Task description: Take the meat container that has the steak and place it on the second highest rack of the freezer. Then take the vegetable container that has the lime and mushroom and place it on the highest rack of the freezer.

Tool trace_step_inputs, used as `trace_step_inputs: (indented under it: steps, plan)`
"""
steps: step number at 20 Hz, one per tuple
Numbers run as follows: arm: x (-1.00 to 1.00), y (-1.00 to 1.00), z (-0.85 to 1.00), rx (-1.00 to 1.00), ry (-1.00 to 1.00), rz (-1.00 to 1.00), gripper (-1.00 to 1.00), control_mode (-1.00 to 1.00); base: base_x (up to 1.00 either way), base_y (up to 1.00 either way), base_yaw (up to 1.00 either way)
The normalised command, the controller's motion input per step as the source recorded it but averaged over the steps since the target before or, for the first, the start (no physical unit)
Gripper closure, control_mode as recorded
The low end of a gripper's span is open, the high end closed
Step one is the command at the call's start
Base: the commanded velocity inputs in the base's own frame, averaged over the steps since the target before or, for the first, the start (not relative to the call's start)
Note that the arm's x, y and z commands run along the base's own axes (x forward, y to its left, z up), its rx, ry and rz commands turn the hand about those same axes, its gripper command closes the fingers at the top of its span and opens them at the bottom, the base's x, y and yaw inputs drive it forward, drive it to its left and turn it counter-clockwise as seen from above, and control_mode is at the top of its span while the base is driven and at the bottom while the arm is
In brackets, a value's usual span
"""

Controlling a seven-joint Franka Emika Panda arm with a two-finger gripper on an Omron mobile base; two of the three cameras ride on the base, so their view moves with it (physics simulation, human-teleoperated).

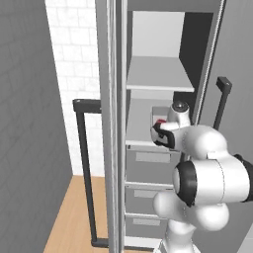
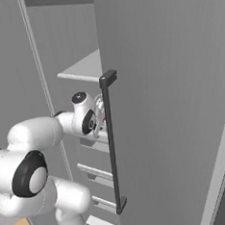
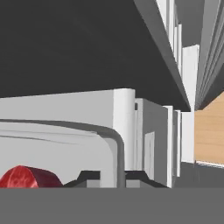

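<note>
The freezer (image 1: 207, 59) stands open, with the highest rack (image 1: 158, 74) bare. Below it, over the second rack (image 1: 137, 129), hangs the pale meat container (image 1: 159, 113) with the red steak (image 1: 161, 122) in it. My gripper (image 1: 159, 129) reaches into the freezer and is shut on the container's near wall. In the hand view the container's rim (image 3: 114, 140) runs between my fingertips (image 3: 89, 176), and the steak (image 3: 26, 177) lies at the lower left. From the right, the hand (image 2: 88, 119) and the container (image 2: 100, 107) sit just behind the door's edge. The vegetable container is out of view.
The right freezer door (image 2: 171, 104) with its long dark handle (image 2: 111, 143) stands close beside the arm. The left door's handle (image 1: 84, 173) is on the other side. Grey drawers (image 1: 153, 165) lie under the racks. Wooden floor (image 1: 74, 217) shows below.
</note>
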Motion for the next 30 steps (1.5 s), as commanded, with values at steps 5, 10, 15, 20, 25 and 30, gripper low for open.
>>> trace_step_inputs:
  steps: [5, 10, 15, 20, 25, 30]
  plan:
    - [0.29, -0.1, -0.16, 0.0, 0.0, 0.0, 1.0, -1.0, 0.0, 0.0, 0.0]
    - [0.12, 0.0, -0.45, 0.0, -0.02, 0.0, 1.0, -1.0, 0.0, 0.0, 0.0]
    - [0.23, 0.0, -0.06, 0.0, -0.05, -0.02, 1.0, -1.0, 0.0, 0.0, 0.0]
    - [0.39, 0.0, 0.0, 0.0, 0.0, -0.02, 1.0, -1.0, 0.0, 0.0, 0.0]
    - [0.32, -0.06, -0.02, 0.0, -0.01, -0.01, 1.0, -1.0, 0.0, 0.0, 0.0]
    - [0.16, -0.13, -0.09, 0.0, -0.04, 0.0, 1.0, -1.0, 0.0, 0.0, 0.0]
